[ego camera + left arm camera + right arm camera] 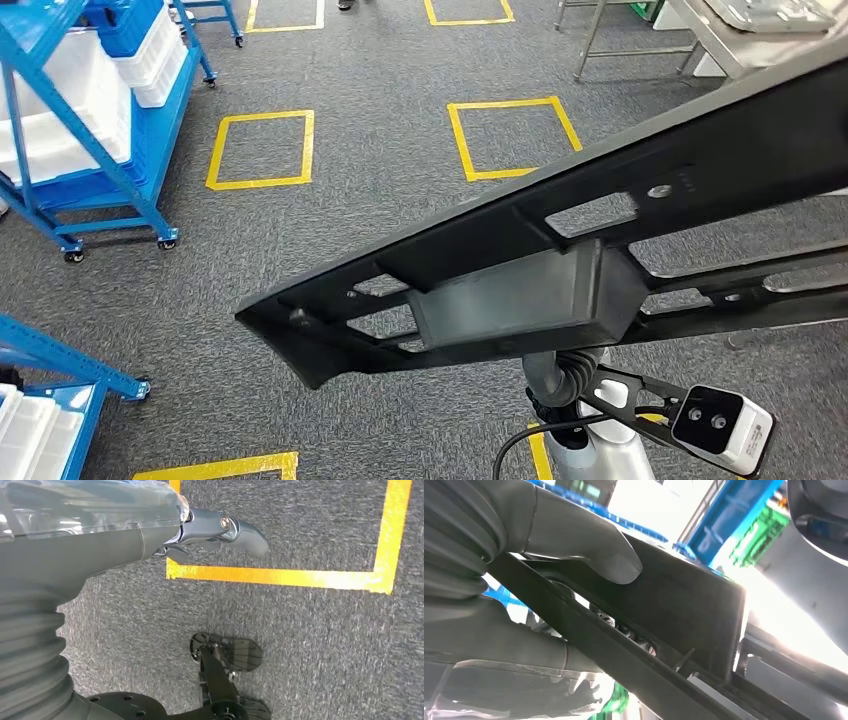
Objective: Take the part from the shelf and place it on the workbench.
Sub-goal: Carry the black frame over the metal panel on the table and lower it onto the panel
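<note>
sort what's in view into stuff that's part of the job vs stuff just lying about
Part of the job:
- long black part, carried
- right hand, gripping the part
- metal workbench, at the far right

Just lying about:
- blue shelf cart with white bins
- yellow floor squares
- left hand, holding nothing

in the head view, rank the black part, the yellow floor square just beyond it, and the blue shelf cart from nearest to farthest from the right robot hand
1. Black part, held in the right robot hand.
2. Yellow floor square, just beyond the part.
3. Blue shelf cart, far left.
</note>
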Controlling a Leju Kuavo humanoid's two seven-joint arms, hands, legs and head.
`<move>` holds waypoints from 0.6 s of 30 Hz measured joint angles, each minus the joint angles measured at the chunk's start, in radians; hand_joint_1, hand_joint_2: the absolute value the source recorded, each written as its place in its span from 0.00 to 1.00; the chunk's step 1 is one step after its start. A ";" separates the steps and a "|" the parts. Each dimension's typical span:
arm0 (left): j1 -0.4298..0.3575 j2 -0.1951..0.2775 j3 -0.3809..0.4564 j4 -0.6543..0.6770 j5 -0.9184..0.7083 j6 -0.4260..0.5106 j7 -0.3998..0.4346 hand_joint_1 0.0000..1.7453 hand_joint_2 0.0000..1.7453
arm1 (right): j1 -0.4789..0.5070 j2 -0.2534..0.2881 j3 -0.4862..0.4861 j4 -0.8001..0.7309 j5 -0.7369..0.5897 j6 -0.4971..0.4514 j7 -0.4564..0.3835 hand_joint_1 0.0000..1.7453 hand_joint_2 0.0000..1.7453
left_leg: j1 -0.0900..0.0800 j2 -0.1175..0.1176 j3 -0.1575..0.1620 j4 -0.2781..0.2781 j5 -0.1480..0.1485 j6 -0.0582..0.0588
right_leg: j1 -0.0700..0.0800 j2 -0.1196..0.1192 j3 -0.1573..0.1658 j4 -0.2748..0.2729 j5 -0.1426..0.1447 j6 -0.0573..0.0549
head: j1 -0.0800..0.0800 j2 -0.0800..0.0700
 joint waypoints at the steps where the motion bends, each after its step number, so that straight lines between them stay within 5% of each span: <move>1: -0.002 0.000 0.000 0.000 -0.001 0.000 0.000 0.00 1.00 | 0.003 0.000 -0.001 -0.003 0.000 -0.001 0.000 1.00 1.00 | 0.002 0.002 0.004 0.001 -0.005 -0.005 | -0.001 0.011 0.002 -0.004 0.000 -0.006 | 0.000 0.000; 3: -0.005 0.001 0.000 0.000 -0.002 -0.001 0.000 0.00 1.00 | 0.005 0.001 -0.002 -0.009 -0.001 -0.001 0.000 1.00 1.00 | 0.006 -0.035 -0.010 0.042 -0.035 -0.013 | -0.006 0.030 0.010 -0.013 0.002 -0.018 | 0.000 0.000; 6: -0.003 0.002 0.000 0.000 -0.004 -0.001 0.000 0.00 1.00 | 0.009 0.004 -0.002 -0.011 -0.001 -0.002 0.000 1.00 1.00 | 0.008 -0.094 -0.111 0.237 -0.118 -0.017 | -0.005 0.064 0.015 -0.015 0.000 -0.029 | 0.000 0.000; 8: 0.002 0.003 0.000 0.000 -0.006 -0.001 0.001 0.00 1.00 | 0.012 0.005 -0.002 -0.011 -0.002 -0.002 0.000 1.00 1.00 | 0.008 -0.099 -0.153 0.291 -0.111 -0.016 | -0.002 0.093 0.017 -0.012 -0.001 -0.031 | 0.000 0.000; 11: 0.001 0.005 0.000 0.000 -0.008 -0.002 0.002 0.00 1.00 | 0.012 0.005 -0.002 -0.010 -0.009 -0.002 0.000 1.00 1.00 | 0.010 -0.136 -0.099 0.127 0.004 -0.009 | -0.004 0.134 0.020 -0.003 -0.006 -0.024 | 0.000 0.000; 14: 0.001 0.006 0.000 0.000 -0.008 -0.002 0.003 0.00 1.00 | 0.008 0.005 -0.004 -0.006 -0.016 0.008 0.000 1.00 1.00 | 0.011 -0.190 -0.062 0.028 0.034 -0.001 | -0.009 0.166 0.009 0.004 -0.005 -0.008 | 0.000 0.000; 16: 0.000 0.006 0.000 0.000 -0.008 -0.002 0.002 0.00 1.00 | 0.007 0.005 -0.008 -0.005 -0.019 0.013 0.000 1.00 1.00 | 0.010 -0.171 -0.058 0.018 0.040 0.010 | -0.012 0.184 0.004 0.001 -0.001 0.006 | 0.000 0.000; 18: -0.003 0.006 0.000 0.000 -0.008 -0.002 0.001 0.00 1.00 | 0.004 0.005 -0.012 -0.004 -0.020 0.017 0.000 1.00 1.00 | 0.013 -0.146 -0.052 0.005 0.047 0.024 | -0.009 0.146 -0.012 0.032 -0.022 0.015 | 0.000 0.000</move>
